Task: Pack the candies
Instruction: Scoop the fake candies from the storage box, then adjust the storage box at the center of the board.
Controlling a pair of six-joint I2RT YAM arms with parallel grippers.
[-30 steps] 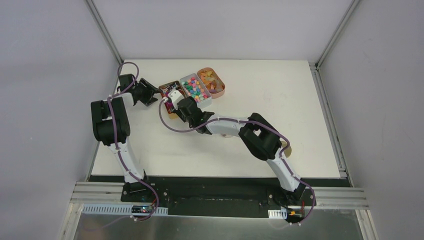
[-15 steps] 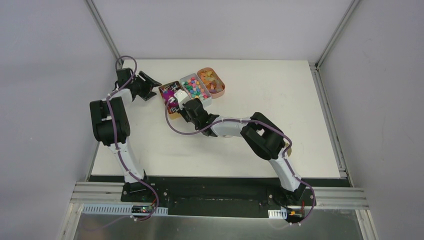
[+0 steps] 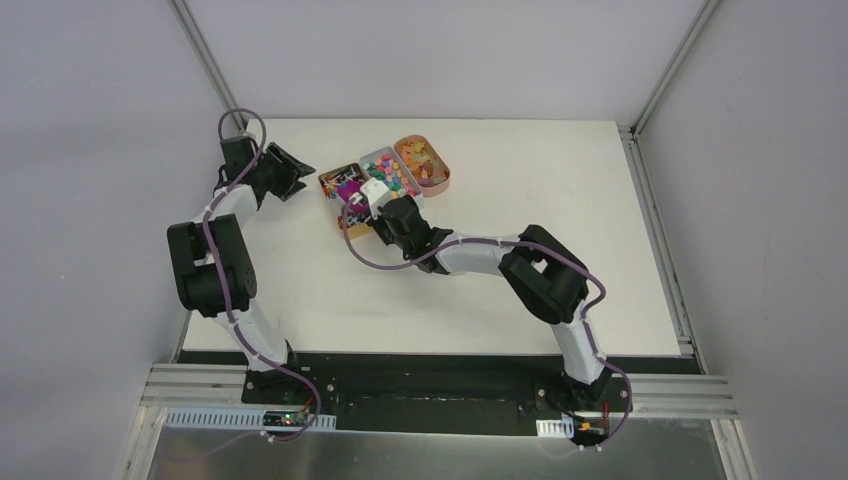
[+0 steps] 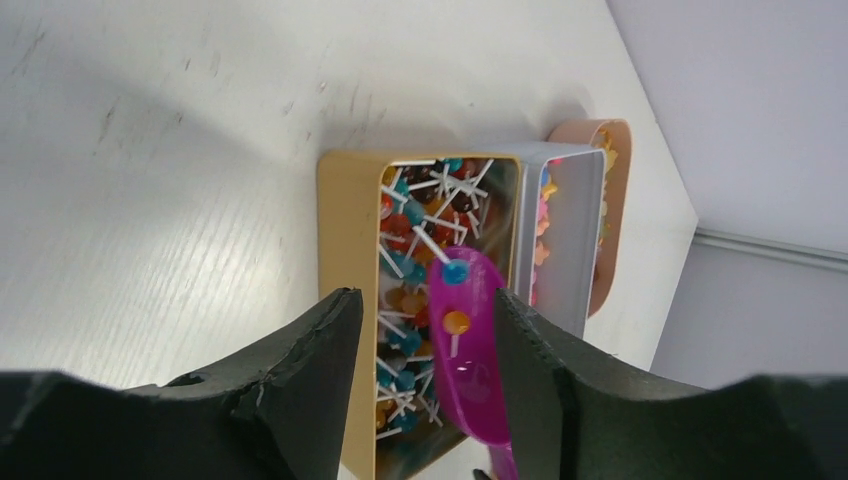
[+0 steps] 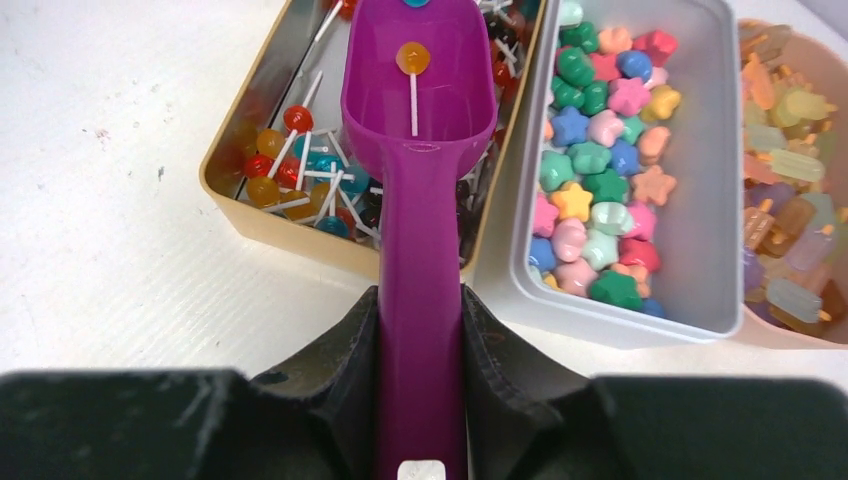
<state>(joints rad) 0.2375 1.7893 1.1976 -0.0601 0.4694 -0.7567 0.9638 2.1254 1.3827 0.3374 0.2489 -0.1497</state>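
The candies are small lollipops (image 5: 300, 170) with white sticks, heaped in a gold tin (image 5: 290, 225) that also shows in the top view (image 3: 327, 183). My right gripper (image 5: 420, 330) is shut on the handle of a purple scoop (image 5: 420, 90). The scoop's bowl hangs over the gold tin with an orange lollipop (image 5: 412, 58) and a blue one in it. My left gripper (image 4: 425, 310) is open and empty just left of the gold tin (image 4: 345, 200), with the scoop (image 4: 470, 340) showing between its fingers. In the top view the left gripper (image 3: 298, 172) is apart from the tin.
A grey tin (image 5: 620, 310) of star and flower sweets (image 5: 600, 150) touches the gold tin's right side. A pink oval tin (image 5: 800, 330) of popsicle-shaped sweets stands right of that. All three sit at the table's back centre (image 3: 393, 175).
My right gripper has moved right and back, carrying the scoop along the gold tin. My left gripper has drawn back and left, away from the tin.
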